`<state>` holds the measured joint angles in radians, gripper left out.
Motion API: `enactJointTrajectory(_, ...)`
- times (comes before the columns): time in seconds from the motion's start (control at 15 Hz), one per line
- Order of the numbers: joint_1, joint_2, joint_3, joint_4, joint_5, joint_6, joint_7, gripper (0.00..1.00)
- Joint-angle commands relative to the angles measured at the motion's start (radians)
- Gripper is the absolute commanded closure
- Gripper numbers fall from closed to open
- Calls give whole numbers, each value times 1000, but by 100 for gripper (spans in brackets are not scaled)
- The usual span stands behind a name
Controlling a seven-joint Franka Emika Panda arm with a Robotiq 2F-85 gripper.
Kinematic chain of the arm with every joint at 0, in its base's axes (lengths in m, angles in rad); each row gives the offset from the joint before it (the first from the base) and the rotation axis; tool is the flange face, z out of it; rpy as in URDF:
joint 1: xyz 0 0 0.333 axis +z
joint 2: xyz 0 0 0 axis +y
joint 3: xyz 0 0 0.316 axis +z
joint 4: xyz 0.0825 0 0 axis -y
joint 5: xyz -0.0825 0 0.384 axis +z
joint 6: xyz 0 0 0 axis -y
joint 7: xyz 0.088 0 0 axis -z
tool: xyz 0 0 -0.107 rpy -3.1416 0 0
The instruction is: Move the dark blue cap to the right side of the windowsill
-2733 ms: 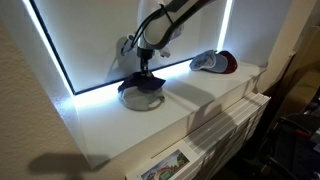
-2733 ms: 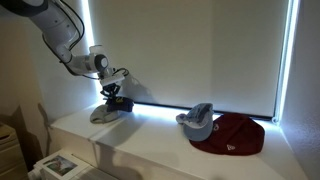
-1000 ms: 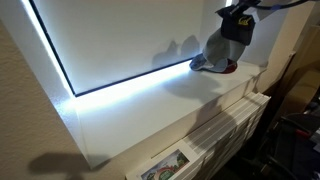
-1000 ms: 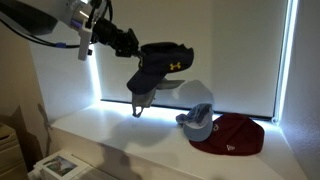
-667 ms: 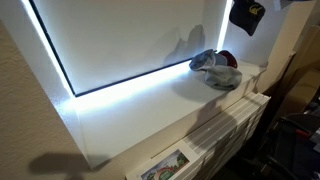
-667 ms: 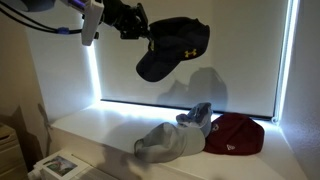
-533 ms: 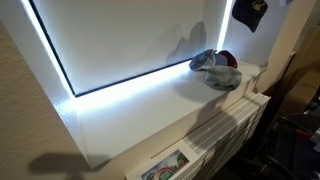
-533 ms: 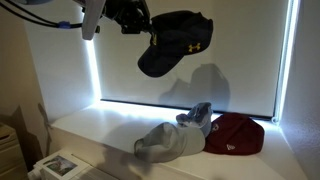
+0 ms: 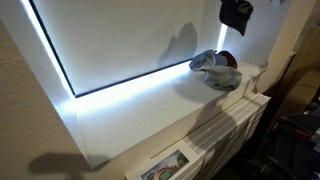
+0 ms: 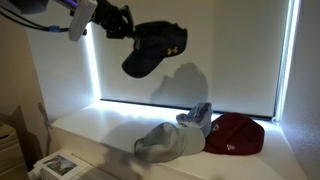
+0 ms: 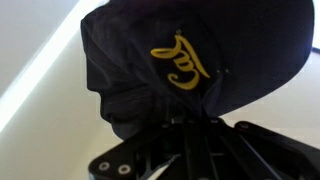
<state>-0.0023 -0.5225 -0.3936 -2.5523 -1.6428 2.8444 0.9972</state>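
Note:
The dark blue cap (image 10: pixel 152 48) with a yellow logo hangs high in the air, held by my gripper (image 10: pixel 128 28). In an exterior view it shows at the top right (image 9: pixel 236 14), well above the windowsill (image 9: pixel 150 110). In the wrist view the cap (image 11: pixel 190 60) fills the frame right in front of my gripper (image 11: pixel 190 125), which is shut on its fabric. The fingertips are hidden by the cap.
A grey cap (image 10: pixel 198 118) and a dark red cap (image 10: pixel 232 135) lie at the right end of the sill, also seen in an exterior view (image 9: pixel 215 66). A grey patch (image 10: pixel 165 143) shows in front of them. A lit blind (image 10: pixel 190 50) stands behind.
My gripper has lifted the dark blue cap off the left of the sill and carried it high up across the window. In the last half second it shifted slightly left.

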Motion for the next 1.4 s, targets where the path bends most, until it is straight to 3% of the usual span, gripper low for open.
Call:
enactJointTrajectory(0.0, 116, 131, 67, -2, 130, 24, -39, 99)
enactJointTrajectory(0.2, 215, 309, -45, 98, 385, 172, -258, 99)
enactJointTrajectory(0.4, 403, 448, -258, 94, 671, 296, -497, 99)
enactJointTrajectory(0.53, 549, 417, -397, -10, 859, 312, -671, 99)
enactJointTrajectory(0.67, 660, 268, -461, -86, 1045, 139, -830, 99)
enactJointTrajectory(0.73, 645, 276, -479, -30, 1141, 59, -877, 99)
enactJointTrajectory(0.8, 585, 299, -465, 51, 1084, 10, -779, 99)
enactJointTrajectory(1.07, 446, 275, -452, 172, 1004, -102, -654, 99)
enactJointTrajectory(1.2, 364, 291, -434, 212, 917, -100, -552, 99)
enactJointTrajectory(1.33, 280, 312, -406, 243, 754, -84, -427, 99)
